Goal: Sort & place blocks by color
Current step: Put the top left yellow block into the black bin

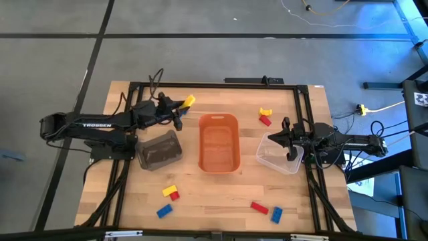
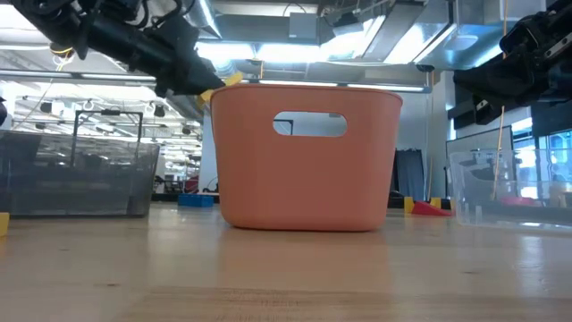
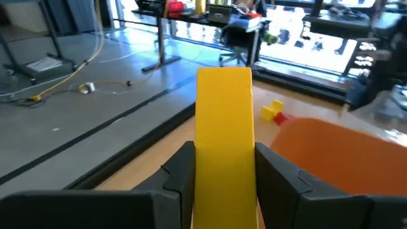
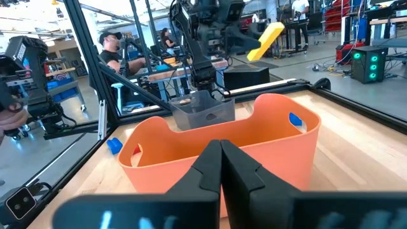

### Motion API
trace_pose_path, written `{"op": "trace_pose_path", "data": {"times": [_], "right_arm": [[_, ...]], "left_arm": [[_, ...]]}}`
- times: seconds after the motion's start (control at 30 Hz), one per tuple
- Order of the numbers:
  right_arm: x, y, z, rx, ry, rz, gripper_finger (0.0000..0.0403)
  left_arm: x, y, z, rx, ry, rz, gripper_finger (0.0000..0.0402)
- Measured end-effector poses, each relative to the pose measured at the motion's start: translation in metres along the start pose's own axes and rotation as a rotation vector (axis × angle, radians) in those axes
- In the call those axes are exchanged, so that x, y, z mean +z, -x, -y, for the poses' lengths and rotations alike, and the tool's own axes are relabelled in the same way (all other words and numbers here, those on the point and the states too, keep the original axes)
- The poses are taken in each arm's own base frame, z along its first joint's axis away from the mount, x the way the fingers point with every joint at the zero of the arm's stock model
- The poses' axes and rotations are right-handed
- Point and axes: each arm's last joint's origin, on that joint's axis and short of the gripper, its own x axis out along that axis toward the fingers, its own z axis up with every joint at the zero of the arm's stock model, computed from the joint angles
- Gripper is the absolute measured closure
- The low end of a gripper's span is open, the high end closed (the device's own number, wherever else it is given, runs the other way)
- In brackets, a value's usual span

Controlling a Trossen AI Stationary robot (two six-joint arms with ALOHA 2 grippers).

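Note:
My left gripper [image 1: 179,105] is shut on a long yellow block [image 1: 188,102], held in the air by the far left corner of the orange tub [image 1: 219,142]. The same block shows in the left wrist view [image 3: 224,127] and the right wrist view [image 4: 265,41]. My right gripper [image 1: 289,140] waits shut and holds nothing, over the clear bin [image 1: 279,155]. Loose blocks lie on the table. A yellow one [image 1: 265,112] and a red one [image 1: 265,121] are at the far right. Yellow [image 1: 170,191], red [image 1: 175,196] and blue [image 1: 164,211] ones lie near left. My left gripper pinches the yellow block by its two long sides [image 3: 202,166] between its two fingers [image 3: 180,173]. The fingers come about level from the table's left and lie across the block. Its free end [image 3: 224,79] sticks out past the fingertips. The block is lifted clear of the table.
A dark bin [image 1: 159,150] stands left of the tub, below my left arm. A red block [image 1: 259,208] and a blue block [image 1: 276,214] lie near the front right. A black frame [image 1: 214,85] borders the table. People sit in the room beyond.

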Motion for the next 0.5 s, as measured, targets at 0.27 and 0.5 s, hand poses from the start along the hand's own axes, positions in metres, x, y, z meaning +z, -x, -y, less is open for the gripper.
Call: {"op": "trace_pose_path", "data": {"times": [0.27,0.5], "right_arm": [[0.0,0.0,0.0,0.0,0.0,0.0,0.0399],[0.0,0.0,0.0,0.0,0.0,0.001,0.0399]], "left_arm": [[-0.024,0.023,0.017,-0.158,0.047,0.148,0.0288],[-0.02,0.046,0.032,-0.3,0.014,0.269,0.0288]]}}
